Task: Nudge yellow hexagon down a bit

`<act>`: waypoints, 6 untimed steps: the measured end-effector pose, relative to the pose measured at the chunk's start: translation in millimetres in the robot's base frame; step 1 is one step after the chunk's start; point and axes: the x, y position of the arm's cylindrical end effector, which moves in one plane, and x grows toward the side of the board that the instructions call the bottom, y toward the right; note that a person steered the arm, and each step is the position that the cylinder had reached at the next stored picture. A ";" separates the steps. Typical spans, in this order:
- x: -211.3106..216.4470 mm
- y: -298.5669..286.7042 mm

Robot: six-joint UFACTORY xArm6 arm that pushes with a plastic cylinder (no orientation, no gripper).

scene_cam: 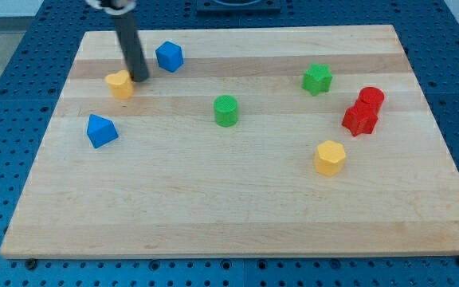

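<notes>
Rod leans in from twelve o'clock, no pincer on it; my tip (142,78) touches the yellow block (120,83) at ten o'clock on the surface (213,207). Yellow hexagon (330,157) sits at four o'clock.

Pale wooden board (237,215) with smooth visible grain (slightly satin); matt plastic-looking yellow hexagon (330,157); dark, faintly glossy rod (131,52).

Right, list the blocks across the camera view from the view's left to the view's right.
Blue triangle block → yellow block with my tip at its right edge → blue block → green cylinder → green star → yellow hexagon → the two red blocks, which overlap, so they go unordered.
</notes>
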 end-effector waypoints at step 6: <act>134.9 206.9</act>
